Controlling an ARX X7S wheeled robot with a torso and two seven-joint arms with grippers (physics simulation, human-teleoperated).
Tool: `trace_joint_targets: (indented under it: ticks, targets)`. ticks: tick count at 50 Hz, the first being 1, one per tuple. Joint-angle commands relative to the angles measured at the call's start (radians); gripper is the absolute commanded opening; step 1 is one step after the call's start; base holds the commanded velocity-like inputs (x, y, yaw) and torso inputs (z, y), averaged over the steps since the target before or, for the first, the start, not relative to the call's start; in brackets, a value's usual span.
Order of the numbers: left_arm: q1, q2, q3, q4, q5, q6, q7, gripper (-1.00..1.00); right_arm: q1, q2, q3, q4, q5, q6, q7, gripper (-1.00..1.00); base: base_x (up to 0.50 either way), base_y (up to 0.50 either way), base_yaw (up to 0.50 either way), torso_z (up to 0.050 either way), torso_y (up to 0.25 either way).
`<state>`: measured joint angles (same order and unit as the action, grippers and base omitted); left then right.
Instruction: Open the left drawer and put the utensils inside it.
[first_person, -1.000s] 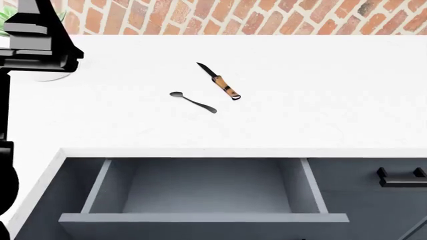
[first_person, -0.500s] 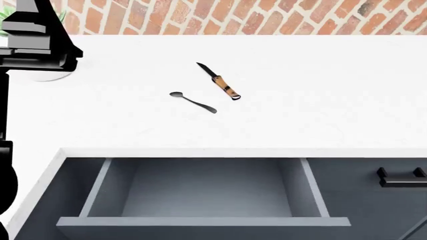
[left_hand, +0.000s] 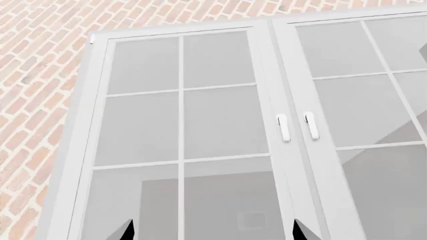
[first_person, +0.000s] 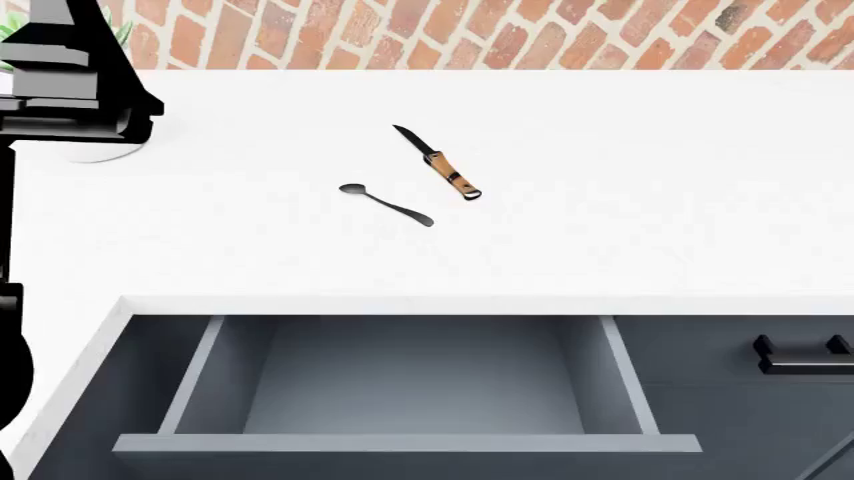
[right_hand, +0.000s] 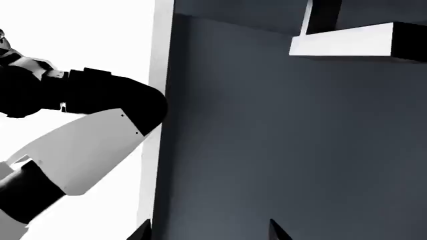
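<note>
The left drawer (first_person: 400, 443) stands pulled out below the white counter's front edge, and its grey inside is bare. On the counter behind it lie the utensils: a dark spoon (first_person: 384, 204) and, just beyond it to the right, a knife (first_person: 438, 163) with a black blade and tan handle. They lie close together without touching. My left gripper (left_hand: 213, 232) is open and empty, facing a white-framed window. My right gripper (right_hand: 210, 232) is open and empty, close to a dark cabinet front. Neither gripper is near the utensils.
My left arm (first_person: 67, 80) rises as a black shape at the counter's far left, beside a white pot (first_person: 104, 150). A brick wall (first_person: 534, 35) backs the counter. A neighbouring drawer's black handle (first_person: 801, 355) sits at the right. A bar handle (right_hand: 343, 41) shows near the right gripper.
The drawer front slid slightly further out toward me a second ago, then stopped. The spoon, knife and left arm have not moved.
</note>
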<state>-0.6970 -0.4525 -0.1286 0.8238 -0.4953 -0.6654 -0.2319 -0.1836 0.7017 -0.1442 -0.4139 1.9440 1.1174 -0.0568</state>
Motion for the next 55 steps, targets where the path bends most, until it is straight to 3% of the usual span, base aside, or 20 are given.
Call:
trace_joint_targets:
  ticks: [1, 10, 17, 23, 33, 46, 55]
  targets:
    - [0.003, 0.018, -0.023, -0.041, 0.020, 0.022, 0.017, 1.00, -0.008, 0.046, 0.142, -0.152, 0.214, -0.150, 0.017, 1.00, 0.00, 0.00, 0.00, 0.000, 0.000]
    - [-0.004, 0.014, -0.022, -0.044, 0.018, 0.023, 0.015, 1.00, 0.133, 0.078, 0.175, -0.212, 0.346, -0.295, 0.160, 1.00, 0.00, 0.00, 0.00, 0.000, 0.000]
    - [0.000, 0.012, -0.019, -0.047, 0.019, 0.030, 0.016, 1.00, 0.425, 0.119, 0.153, -0.246, 0.529, -0.499, 0.365, 1.00, 0.00, 0.00, 0.00, 0.000, 0.000]
    - [-0.001, 0.013, -0.012, -0.049, 0.020, 0.032, 0.014, 1.00, 0.665, 0.063, 0.119, -0.193, 0.482, -0.678, 0.508, 1.00, 0.00, 0.00, 0.00, 0.000, 0.000]
    - [-0.002, 0.009, -0.003, -0.049, 0.022, 0.032, 0.012, 1.00, 0.924, -0.055, 0.053, -0.031, 0.333, -0.892, 0.690, 1.00, 0.00, 0.00, 0.00, 0.000, 0.000]
    - [-0.008, 0.004, -0.004, -0.050, 0.015, 0.030, 0.009, 1.00, 1.182, -0.085, -0.069, 0.227, 0.232, -0.931, 0.836, 1.00, 0.00, 0.00, 0.00, 0.000, 0.000]
    - [-0.008, 0.001, -0.002, -0.057, 0.016, 0.035, 0.009, 1.00, 1.326, -0.072, -0.246, 0.472, 0.167, -0.747, 0.819, 1.00, 0.00, 0.00, 0.00, 0.000, 0.000]
